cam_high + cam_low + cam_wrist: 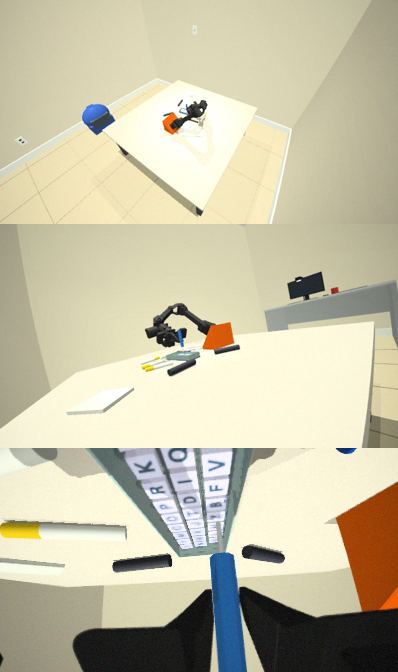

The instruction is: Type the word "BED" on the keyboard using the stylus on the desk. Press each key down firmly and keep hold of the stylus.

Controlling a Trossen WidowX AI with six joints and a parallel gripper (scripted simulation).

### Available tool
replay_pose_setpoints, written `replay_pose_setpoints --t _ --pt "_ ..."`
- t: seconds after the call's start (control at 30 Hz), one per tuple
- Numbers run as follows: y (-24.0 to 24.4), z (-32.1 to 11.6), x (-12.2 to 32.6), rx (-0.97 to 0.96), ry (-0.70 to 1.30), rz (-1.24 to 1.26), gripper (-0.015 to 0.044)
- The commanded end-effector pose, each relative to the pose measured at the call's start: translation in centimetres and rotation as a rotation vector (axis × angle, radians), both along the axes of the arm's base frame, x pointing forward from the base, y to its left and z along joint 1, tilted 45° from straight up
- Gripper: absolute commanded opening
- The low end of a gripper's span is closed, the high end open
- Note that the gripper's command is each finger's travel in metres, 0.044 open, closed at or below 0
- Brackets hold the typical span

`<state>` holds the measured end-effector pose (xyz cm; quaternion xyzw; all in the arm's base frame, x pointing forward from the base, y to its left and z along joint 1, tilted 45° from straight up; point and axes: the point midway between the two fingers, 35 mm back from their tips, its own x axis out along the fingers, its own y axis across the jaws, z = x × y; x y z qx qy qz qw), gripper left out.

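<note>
The grey-green keyboard lies on the table with rows of white letter keys. In the wrist view it runs away from the camera, with the B key in its right-hand row. My gripper is shut on the blue stylus above the keyboard. The stylus stands nearly upright in the exterior view. Its thin grey tip overlaps the right-hand row near Z and B in the wrist view. Whether it touches a key cannot be told.
An orange wedge stands by the arm's base. Two black cylinders lie near the keyboard, one in front and another by the wedge. Several white and yellow markers lie beside it. A white pad lies farther off.
</note>
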<state>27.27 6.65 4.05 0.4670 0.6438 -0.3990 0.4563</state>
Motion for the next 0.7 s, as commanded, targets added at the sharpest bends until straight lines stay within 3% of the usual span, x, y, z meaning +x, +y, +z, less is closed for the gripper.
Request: replay_pose_setpoints --t 0.0,0.67 --pt "-0.07 -0.21 0.02 -0.002 0.001 0.005 0.0081" --pt "-0.65 -0.79 0.11 -0.002 0.001 0.005 0.0081"
